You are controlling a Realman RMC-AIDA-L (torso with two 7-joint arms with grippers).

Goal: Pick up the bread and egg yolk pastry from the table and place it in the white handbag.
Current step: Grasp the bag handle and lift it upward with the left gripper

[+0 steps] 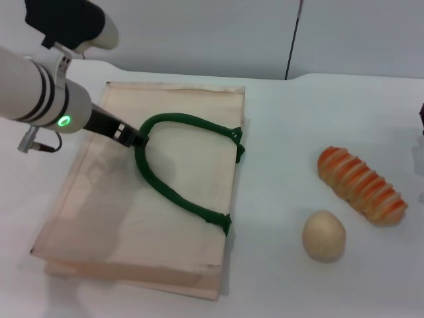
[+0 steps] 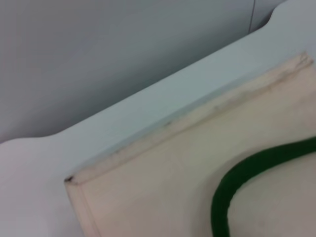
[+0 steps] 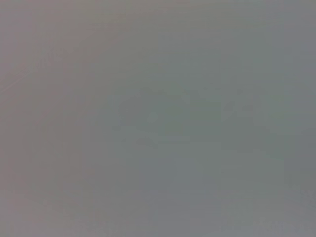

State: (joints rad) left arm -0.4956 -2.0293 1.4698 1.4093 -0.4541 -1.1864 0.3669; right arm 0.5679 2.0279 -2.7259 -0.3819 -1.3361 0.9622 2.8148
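The white handbag (image 1: 165,199) lies flat on the table's left half, its green rope handle (image 1: 172,192) looped across its top. My left gripper (image 1: 132,136) reaches in from the left and meets the loop's far-left bend, its slim dark fingers shut on the rope. The left wrist view shows the handbag's corner (image 2: 163,177) and a stretch of green handle (image 2: 237,182). The bread (image 1: 361,184), a tan loaf with orange stripes, lies at the right. The egg yolk pastry (image 1: 324,235), a pale round ball, sits just in front and to the left of it. My right gripper is out of view.
The white table (image 1: 285,132) runs back to a grey wall. A dark sliver (image 1: 421,116) shows at the head view's right edge. The right wrist view is a plain grey blur.
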